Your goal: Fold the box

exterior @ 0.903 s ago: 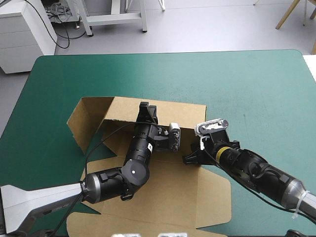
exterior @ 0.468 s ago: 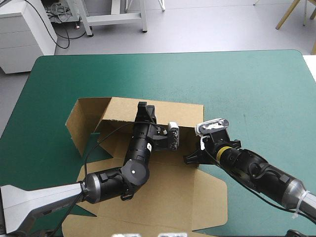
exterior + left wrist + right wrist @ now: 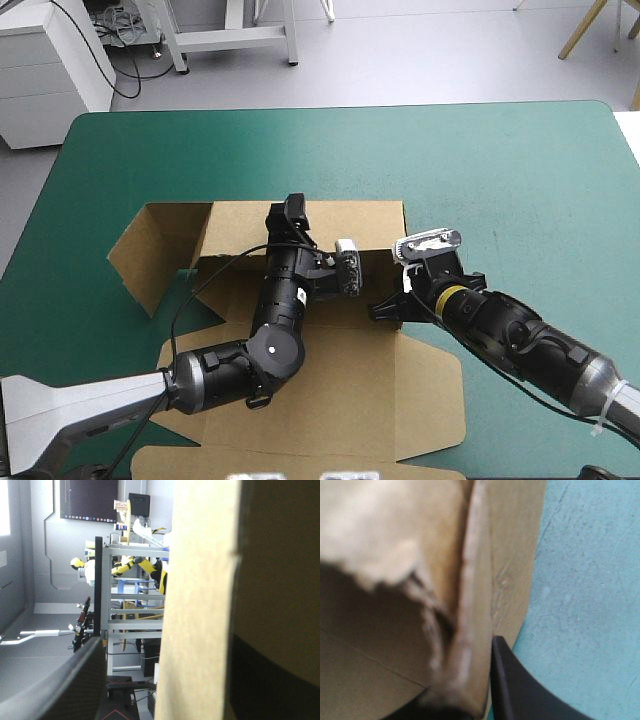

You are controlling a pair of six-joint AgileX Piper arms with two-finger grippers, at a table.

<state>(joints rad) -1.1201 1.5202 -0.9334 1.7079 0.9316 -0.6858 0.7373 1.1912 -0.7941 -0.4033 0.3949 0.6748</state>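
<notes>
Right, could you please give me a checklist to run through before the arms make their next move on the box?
1. Far wall of the box raised: ok.
2. Right gripper shut on the wall's right end: ok; the wrist view shows board pinched between its fingers.
3. Left gripper gripping the wall's top edge: not ok; it straddles the edge, one finger clear of the board.
4. Left flap tucked in: not ok; it splays outward.
5. Near panel flat on the teal-green cover: ok.

Upright brown box wall (image 3: 235, 225) mid-table; bare teal-green cover (image 3: 480, 160) beyond it.
</notes>
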